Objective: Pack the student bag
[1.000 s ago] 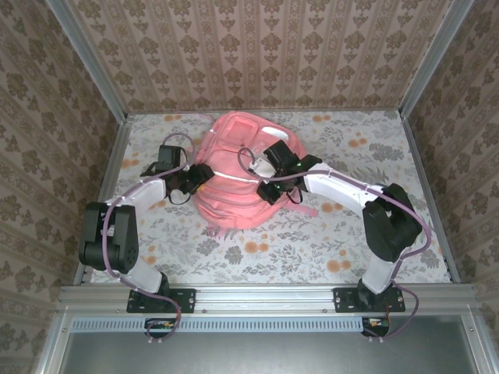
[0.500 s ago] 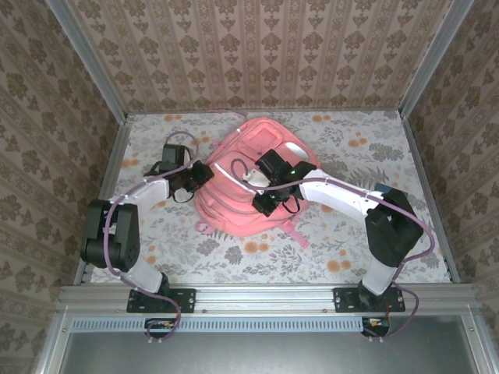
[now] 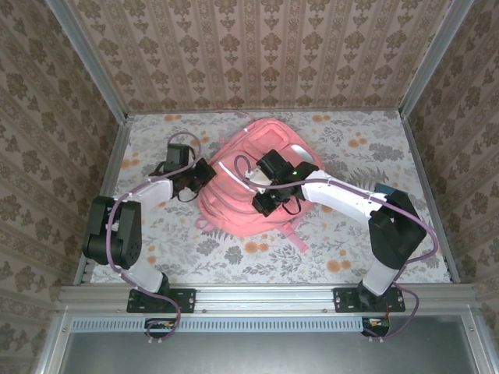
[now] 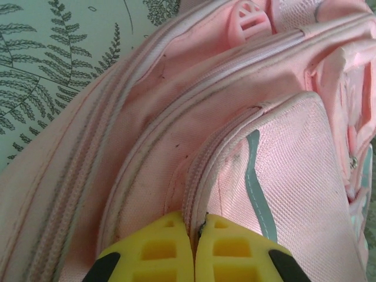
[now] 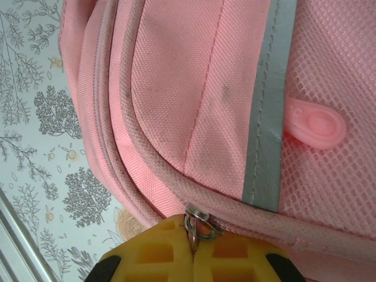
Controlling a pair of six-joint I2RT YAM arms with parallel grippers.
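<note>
From above, the student bag [image 3: 245, 183] lies on the counter [image 3: 351, 241] between left claw [image 3: 207, 173] and right claw [image 3: 262, 205].

Left wrist: the claw [image 4: 194, 238] pinches the zip seam [image 4: 191, 194] just ahead of it. The hold is thin and may slip.

Right wrist: the claw [image 5: 192, 241] clamps the zip pull [image 5: 198, 226] — a skewed tug could jam it.

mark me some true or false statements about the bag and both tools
1. The student bag lies on the floral table cover. True.
2. The right tool hangs open above the bag. False: it is shut on a metal zip ring at the bag's edge.
3. The left tool has its yellow fingers closed together on a zip seam of the bag. True.
4. The stripe sewn on the bag is black. False: it is pale grey, running beside pink mesh.
</note>
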